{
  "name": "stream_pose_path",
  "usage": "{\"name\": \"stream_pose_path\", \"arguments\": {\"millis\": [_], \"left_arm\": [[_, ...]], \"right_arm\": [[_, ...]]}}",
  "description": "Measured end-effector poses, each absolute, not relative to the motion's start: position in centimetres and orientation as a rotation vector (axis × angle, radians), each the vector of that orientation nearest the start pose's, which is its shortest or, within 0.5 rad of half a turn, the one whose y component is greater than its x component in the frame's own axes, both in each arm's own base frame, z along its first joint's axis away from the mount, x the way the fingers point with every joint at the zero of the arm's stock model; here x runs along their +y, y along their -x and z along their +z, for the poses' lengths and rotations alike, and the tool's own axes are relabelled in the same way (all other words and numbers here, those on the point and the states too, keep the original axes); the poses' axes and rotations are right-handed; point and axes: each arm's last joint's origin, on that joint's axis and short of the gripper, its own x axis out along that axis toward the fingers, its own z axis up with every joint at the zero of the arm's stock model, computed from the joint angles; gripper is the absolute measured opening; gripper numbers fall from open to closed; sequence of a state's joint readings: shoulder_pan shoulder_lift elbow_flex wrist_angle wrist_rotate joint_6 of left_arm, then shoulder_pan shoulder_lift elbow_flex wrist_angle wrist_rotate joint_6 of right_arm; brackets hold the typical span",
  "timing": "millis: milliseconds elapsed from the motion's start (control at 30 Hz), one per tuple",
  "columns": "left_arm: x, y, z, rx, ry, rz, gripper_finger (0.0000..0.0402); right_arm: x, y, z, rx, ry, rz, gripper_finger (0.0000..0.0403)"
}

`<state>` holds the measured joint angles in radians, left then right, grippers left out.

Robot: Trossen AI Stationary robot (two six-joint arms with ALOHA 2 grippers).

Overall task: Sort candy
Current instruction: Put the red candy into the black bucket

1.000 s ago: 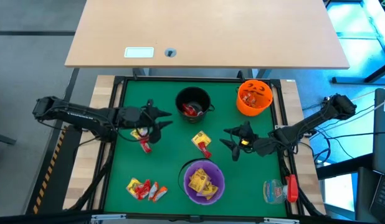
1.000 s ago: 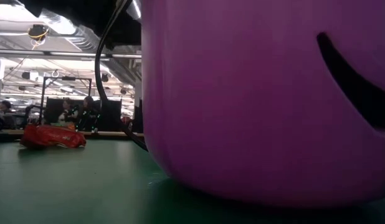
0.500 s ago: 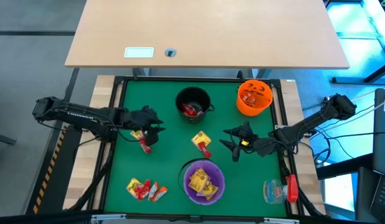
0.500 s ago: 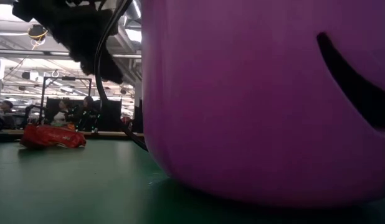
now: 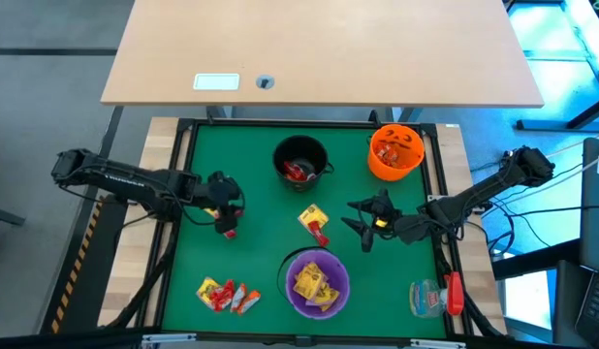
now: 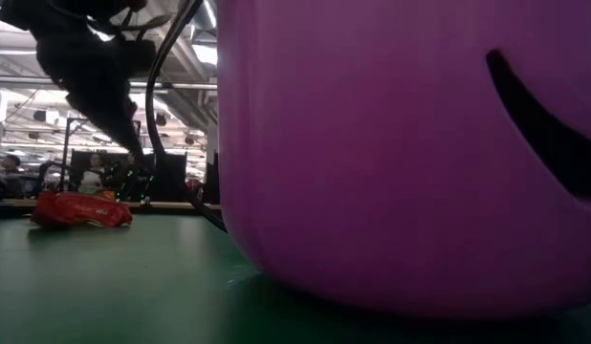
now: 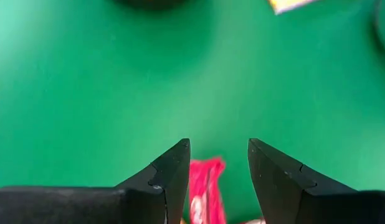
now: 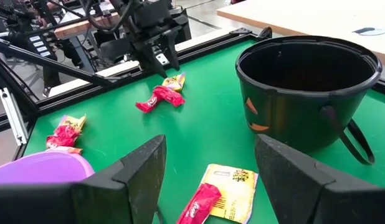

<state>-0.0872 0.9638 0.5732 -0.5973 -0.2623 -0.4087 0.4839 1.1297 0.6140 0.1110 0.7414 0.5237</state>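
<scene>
My left gripper [image 5: 225,201] points down, open, just above a red candy [image 5: 227,229] and a yellow candy [image 5: 214,207] lying on the green mat. In the left wrist view the red candy [image 7: 204,186] shows between and beyond the open fingers of my left gripper [image 7: 217,146]. In the low view the gripper's tips [image 6: 131,153] hang above the red candy [image 6: 80,210]. My right gripper [image 5: 362,225] waits open over the mat's right half. More candy lies mid-mat [image 5: 314,223] and at the near left [image 5: 225,294].
Three bowls stand on the mat: a black one [image 5: 301,145] far middle, an orange one [image 5: 416,160] far right, a purple one [image 5: 292,291] near middle, each holding candy. A clear plastic item with a red part [image 5: 435,296] lies at the near right.
My left gripper has drawn back a little toward the table's left, tipped from level to pointing down, and come down over the red and yellow candy. Its fingers have stayed open. The candy has not moved.
</scene>
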Motion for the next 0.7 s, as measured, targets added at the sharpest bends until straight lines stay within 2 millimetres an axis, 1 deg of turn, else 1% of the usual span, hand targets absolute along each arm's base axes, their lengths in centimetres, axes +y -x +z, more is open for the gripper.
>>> {"name": "stream_pose_path", "arguments": {"millis": [167, 300, 500, 600, 700], "left_arm": [[-0.8, -16.8, 20.0, 0.967, 0.235, 0.363, 0.0155], [-0.9, -17.1, 19.5, 1.004, 0.261, 0.351, 0.0185], [-1.0, -18.2, 17.4, 1.141, 0.239, 0.373, 0.0236], [-1.0, -18.6, 16.3, 1.206, 0.213, 0.398, 0.0243], [-1.0, -18.8, 15.4, 1.255, 0.197, 0.413, 0.0241]], "right_arm": [[9.1, -21.4, 23.8, 0.26, -0.272, -0.331, 0.0243], [9.0, -21.4, 23.8, 0.264, -0.26, -0.33, 0.0243], [9.1, -21.4, 23.8, 0.264, -0.25, -0.328, 0.0243], [9.1, -21.4, 23.8, 0.264, -0.25, -0.328, 0.0243], [9.1, -21.4, 23.8, 0.264, -0.25, -0.328, 0.0243]]}}
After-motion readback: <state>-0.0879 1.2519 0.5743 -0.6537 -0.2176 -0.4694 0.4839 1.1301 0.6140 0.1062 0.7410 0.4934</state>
